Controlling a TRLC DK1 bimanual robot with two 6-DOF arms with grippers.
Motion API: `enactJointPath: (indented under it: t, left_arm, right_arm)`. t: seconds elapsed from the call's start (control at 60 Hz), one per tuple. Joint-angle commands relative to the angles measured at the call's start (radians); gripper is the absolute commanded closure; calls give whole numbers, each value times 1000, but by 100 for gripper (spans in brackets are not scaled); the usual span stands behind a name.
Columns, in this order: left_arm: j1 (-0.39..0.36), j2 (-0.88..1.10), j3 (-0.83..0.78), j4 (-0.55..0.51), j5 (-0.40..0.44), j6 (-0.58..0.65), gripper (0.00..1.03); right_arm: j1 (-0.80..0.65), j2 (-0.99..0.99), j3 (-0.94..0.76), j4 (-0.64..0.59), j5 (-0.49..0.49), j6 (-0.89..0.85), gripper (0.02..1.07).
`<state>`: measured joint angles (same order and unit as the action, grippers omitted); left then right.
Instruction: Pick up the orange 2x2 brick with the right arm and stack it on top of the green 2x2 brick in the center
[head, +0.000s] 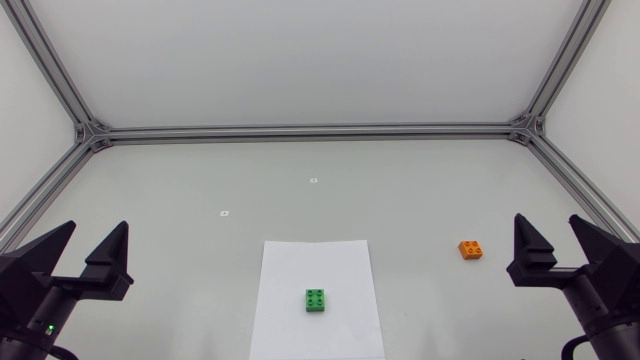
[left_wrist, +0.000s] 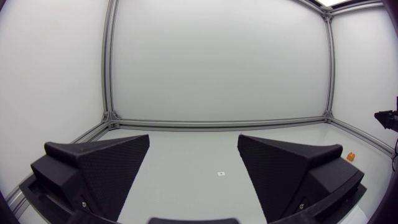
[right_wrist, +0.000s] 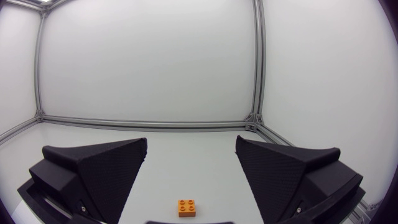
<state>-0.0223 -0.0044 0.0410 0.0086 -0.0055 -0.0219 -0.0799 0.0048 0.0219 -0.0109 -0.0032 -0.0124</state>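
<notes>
The orange 2x2 brick (head: 471, 249) lies on the table at the right, just left of my right gripper (head: 553, 237), which stands open with nothing in it. In the right wrist view the orange brick (right_wrist: 188, 207) lies low between the open fingers of that gripper (right_wrist: 191, 149), a little ahead of them. The green 2x2 brick (head: 317, 300) sits on a white paper sheet (head: 300, 260) at the table's middle front. My left gripper (head: 92, 240) is open and empty at the left, far from both bricks. From the left wrist, the orange brick (left_wrist: 351, 156) shows small, far off beyond the gripper (left_wrist: 193, 144).
An aluminium frame (head: 300, 131) runs along the back and side edges of the table, with white walls behind. Two small white markers (head: 313, 180) (head: 225, 213) lie on the bare surface behind the sheet.
</notes>
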Motion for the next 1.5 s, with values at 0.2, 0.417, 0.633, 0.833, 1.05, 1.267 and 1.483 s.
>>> enactJointPath:
  t: [0.2,0.417,0.633,0.833,1.05,1.267,1.483]
  left_arm:
    - [4,-8,-41,-15,4,13,4]
    - [4,-8,-41,-15,4,13,4]
    - [4,-8,-41,-15,4,13,4]
    - [4,-8,-41,-15,4,13,4]
    - [4,-8,-41,-13,4,13,4]
    - [4,-8,-41,-15,4,13,4]
    - [4,-8,-41,-15,4,13,4]
  right_arm:
    - [8,-12,-22,6,-6,-15,6]
    - [17,-11,72,-78,-21,-14,6]
    - [29,57,225,-159,-40,-15,6]
    - [25,297,424,-267,-49,-14,6]
    - [-21,601,694,-540,-47,19,6]
    - [-55,896,915,-807,-70,14,6]
    - [-50,1115,1037,-956,-89,-24,6]
